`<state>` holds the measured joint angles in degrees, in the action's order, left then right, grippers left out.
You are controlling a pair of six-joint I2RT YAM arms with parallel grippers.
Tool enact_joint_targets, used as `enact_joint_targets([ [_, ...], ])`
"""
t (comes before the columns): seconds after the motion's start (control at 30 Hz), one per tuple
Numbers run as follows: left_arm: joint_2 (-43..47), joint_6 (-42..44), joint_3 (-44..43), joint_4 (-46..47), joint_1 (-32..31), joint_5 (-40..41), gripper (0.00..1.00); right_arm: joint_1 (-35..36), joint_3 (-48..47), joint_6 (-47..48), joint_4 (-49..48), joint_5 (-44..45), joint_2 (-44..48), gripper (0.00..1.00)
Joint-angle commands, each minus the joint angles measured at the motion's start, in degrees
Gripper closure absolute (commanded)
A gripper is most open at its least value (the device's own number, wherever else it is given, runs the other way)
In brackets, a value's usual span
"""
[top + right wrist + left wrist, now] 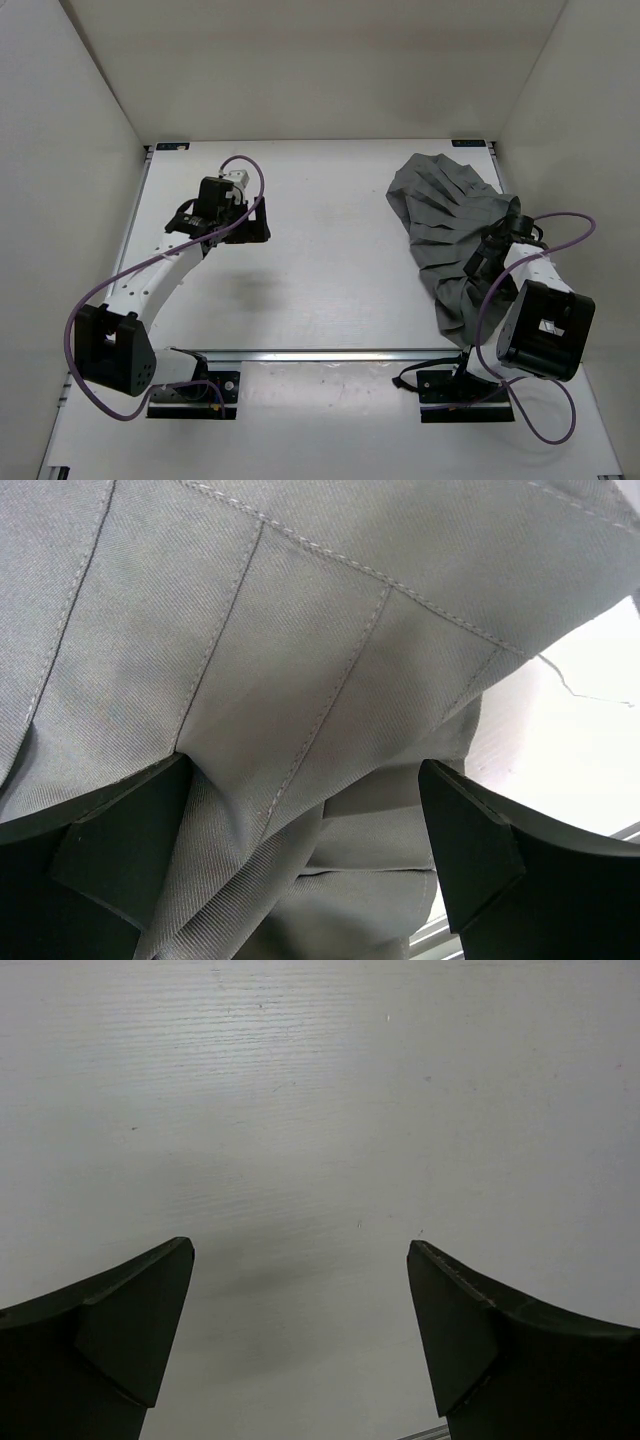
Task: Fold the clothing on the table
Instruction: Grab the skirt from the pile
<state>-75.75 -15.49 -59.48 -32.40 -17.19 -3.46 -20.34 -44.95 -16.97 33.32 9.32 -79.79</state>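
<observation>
The clothing (440,225) is a grey pleated garment lying crumpled on the right side of the white table (330,270), running from the far right down toward the near rail. My right gripper (479,266) is down on the garment's right part, open. In the right wrist view the stitched pleats of the clothing (300,630) fill the frame, and folds bulge between the wide-apart fingers of my right gripper (305,770). My left gripper (257,222) hovers over bare table at the left, far from the garment. In the left wrist view my left gripper (300,1250) is open, with nothing between its fingers.
A metal rail (330,353) crosses the table in front of both arm bases. White walls (70,120) close in the left, right and far sides. Purple cables (560,225) loop off each arm. A strip of white table (580,740) shows past the cloth's edge.
</observation>
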Motion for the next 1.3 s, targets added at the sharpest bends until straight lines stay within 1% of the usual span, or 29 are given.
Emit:
enact_joint_targets([
  [0.0,2.79,0.10,-0.02,0.67,-0.13,1.18,0.01,0.03,0.30,-0.43,-2.38,4.29,0.42,0.06],
  [0.2,3.59,-0.51,0.77,1.47,0.49,0.65,0.01,0.04,-0.05,1.06,-3.88,6.59,-0.54,0.07],
  [0.3,4.02,0.01,0.77,1.29,0.75,0.92,0.02,-0.49,-0.14,1.85,-4.67,5.45,-2.12,0.11],
  [0.4,4.90,-0.25,0.77,1.99,0.75,0.57,0.01,-0.58,-1.10,2.38,-5.55,4.30,-5.45,0.25],
  [0.43,5.25,-0.07,0.86,2.08,0.58,0.56,0.02,-0.23,-1.37,2.38,-5.72,4.39,-5.90,0.34],
  [0.47,5.34,0.02,1.03,2.34,0.67,0.13,0.01,-0.32,-1.89,2.90,-5.98,3.61,-6.51,0.49],
  [0.5,5.17,0.02,1.04,2.17,0.32,0.30,0.01,0.03,-2.16,3.34,-6.25,3.16,-7.56,0.59],
  [0.53,5.08,0.19,1.04,2.78,0.49,-0.05,0.01,0.38,-2.33,3.17,-6.25,2.98,-8.01,0.83],
  [0.57,4.65,0.02,0.86,2.87,0.84,-0.57,0.01,1.26,-3.03,3.70,-6.42,3.07,-8.36,1.00],
  [0.63,4.03,0.02,0.42,2.43,0.23,-0.40,0.01,2.93,-4.97,3.88,-5.73,4.20,-8.72,1.00],
  [0.77,4.99,0.37,0.77,3.57,0.75,-1.10,0.01,9.42,-10.85,4.93,-4.14,6.32,-7.41,1.00],
  [0.83,5.26,0.02,1.56,3.84,1.10,-1.19,0.02,11.19,-17.50,5.80,-3.79,5.37,-6.44,1.00],
  [0.87,5.26,0.02,1.56,3.75,1.19,-1.37,0.02,12.33,-19.54,6.77,-4.31,3.01,-5.91,1.00],
  [0.93,5.34,-0.07,1.04,4.01,1.37,-2.33,0.01,13.56,-30.14,7.56,-4.75,-2.61,-5.64,1.00],
  [0.97,5.61,-0.16,0.95,3.84,1.28,-2.25,0.02,13.92,-33.16,7.74,-4.93,-4.03,-5.73,1.00],
  [1.03,6.31,-0.25,0.34,4.28,1.37,-3.13,0.01,17.68,-43.59,8.88,-5.98,-10.34,-5.47,1.00],
  [1.07,6.49,-0.07,0.07,3.84,1.89,-3.30,0.01,19.96,-46.95,11.24,-8.51,-13.68,-4.16,0.99],
  [1.1,6.31,-0.25,-0.37,3.66,1.55,-3.30,0.01,23.99,-48.99,12.22,-10.88,-14.76,-4.06,1.00],
  [1.13,6.40,-0.33,-0.98,3.66,1.72,-3.56,0.01,27.16,-49.96,13.44,-11.95,-19.90,-2.67,1.00],
  [1.17,6.14,-0.94,-0.99,3.58,1.81,-3.91,0.01,28.85,-49.80,14.15,-14.14,-22.13,-1.52,0.99],
  [1.23,6.14,-1.30,-1.42,3.75,2.68,-4.62,0.01,35.08,-47.00,13.11,-16.35,-25.83,0.68,1.00],
  [1.27,6.40,-2.08,-1.51,3.66,3.21,-5.06,0.02,36.32,-45.85,13.45,-16.71,-27.24,1.82,1.00],
])
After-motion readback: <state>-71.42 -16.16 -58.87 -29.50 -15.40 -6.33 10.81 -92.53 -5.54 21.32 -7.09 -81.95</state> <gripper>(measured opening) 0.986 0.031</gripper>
